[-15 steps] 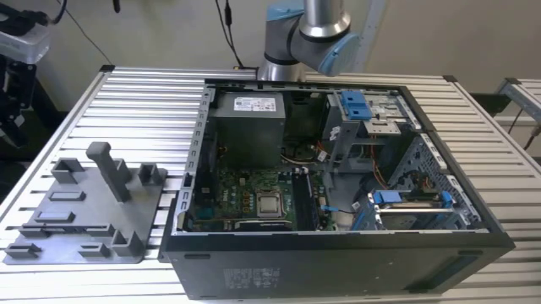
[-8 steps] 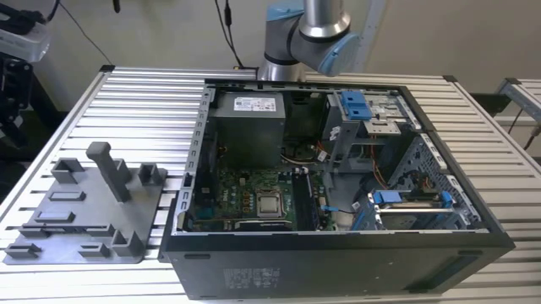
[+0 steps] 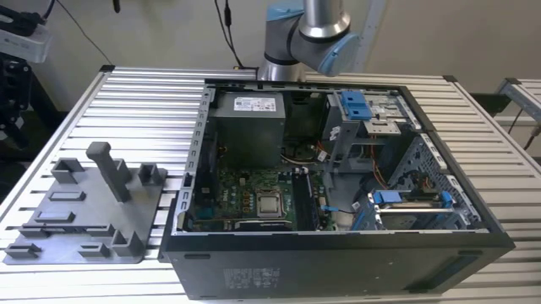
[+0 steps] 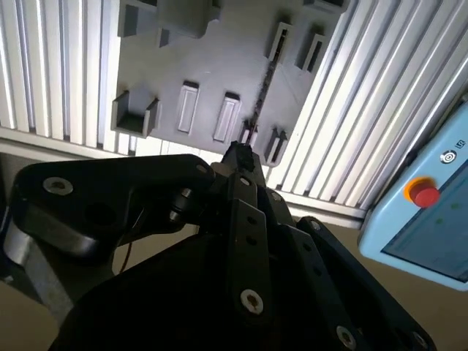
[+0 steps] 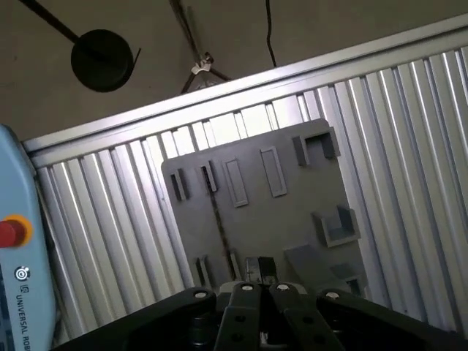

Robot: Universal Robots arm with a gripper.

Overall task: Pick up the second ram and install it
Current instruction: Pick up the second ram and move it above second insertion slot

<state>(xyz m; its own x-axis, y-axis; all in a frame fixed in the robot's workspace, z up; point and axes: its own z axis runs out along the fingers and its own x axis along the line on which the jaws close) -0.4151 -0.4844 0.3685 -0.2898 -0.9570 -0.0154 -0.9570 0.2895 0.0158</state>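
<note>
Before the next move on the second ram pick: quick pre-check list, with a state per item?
1. The second ram sits edge-on in the gray tray: ok.
2. The ram is free of the gripper, which hangs above the tray: ok.
3. The gripper is centred over the ram: cannot tell; in both wrist views the dark strip lies beyond the gripper's tip.
4. The computer case has its side open: ok.
5. The memory slots beside the processor are free: cannot tell.
</note>
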